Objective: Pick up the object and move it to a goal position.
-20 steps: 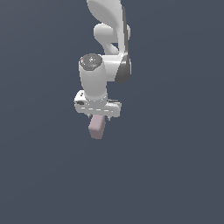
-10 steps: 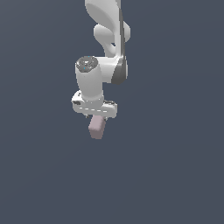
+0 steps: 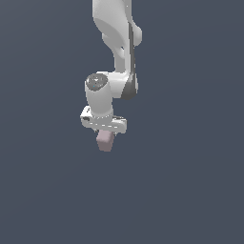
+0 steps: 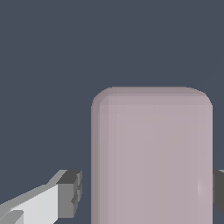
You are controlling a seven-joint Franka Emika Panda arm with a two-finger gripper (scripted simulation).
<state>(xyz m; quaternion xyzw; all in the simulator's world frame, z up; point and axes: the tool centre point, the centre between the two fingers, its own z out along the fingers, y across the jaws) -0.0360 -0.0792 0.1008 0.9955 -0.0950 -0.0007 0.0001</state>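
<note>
The object, a dusty mauve-pink block (image 3: 105, 142), stands just under my white gripper (image 3: 105, 134) in the exterior view, its lower part sticking out below the hand. In the wrist view the block (image 4: 152, 157) fills the space between the two fingers. One grey-tipped finger (image 4: 70, 192) stands beside one face with a narrow gap. The other finger (image 4: 220, 190) shows only as a sliver at the frame edge, right up against the block. The gripper is open around the block.
A plain dark blue-grey surface (image 3: 190, 190) lies all around. The white arm (image 3: 116, 38) rises above the hand.
The hand has come down lower over the block and the arm above has shifted. The block itself has stayed where it was.
</note>
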